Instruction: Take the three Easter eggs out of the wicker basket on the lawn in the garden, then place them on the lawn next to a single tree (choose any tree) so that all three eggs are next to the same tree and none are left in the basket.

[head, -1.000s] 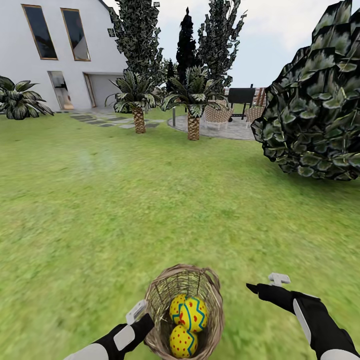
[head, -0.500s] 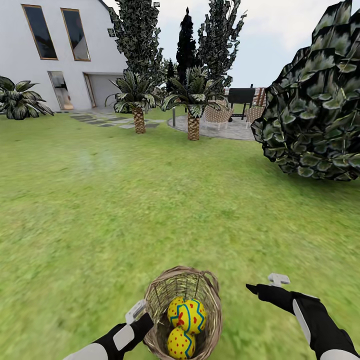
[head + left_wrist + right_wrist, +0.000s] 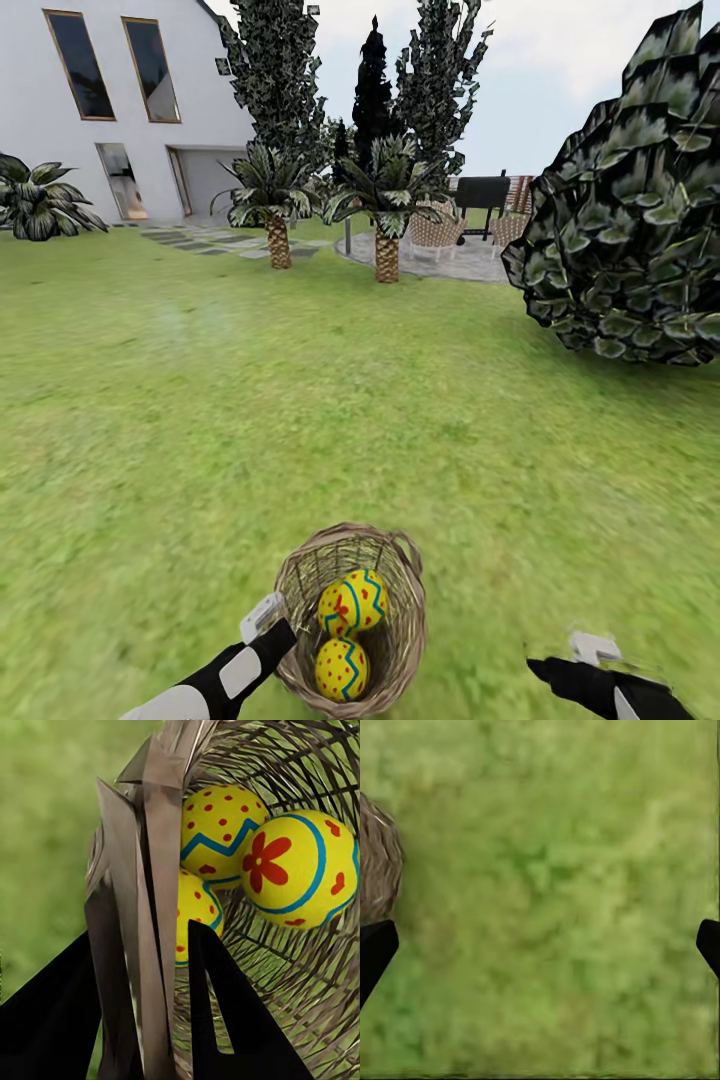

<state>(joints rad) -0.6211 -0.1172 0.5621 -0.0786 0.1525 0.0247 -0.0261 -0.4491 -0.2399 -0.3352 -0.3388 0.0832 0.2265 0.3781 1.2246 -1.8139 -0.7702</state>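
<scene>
Three eggs [image 3: 225,832], one basket [image 3: 400,640], perhaps two palms [image 3: 385,215]

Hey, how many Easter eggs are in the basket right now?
3, all inside the wicker basket: a zigzag egg, a flower egg beside it, and a third egg partly hidden behind the left hand gripping the rim.

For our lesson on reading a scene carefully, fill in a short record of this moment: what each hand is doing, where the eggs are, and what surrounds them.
left hand: closed on the rim of the wicker basket
right hand: open, over bare lawn beside the basket
Easter eggs: three visible in the left wrist view, all inside the basket
eggs on grass: none yet
surroundings: white house, palm-like plants, large leafy shrub
</scene>
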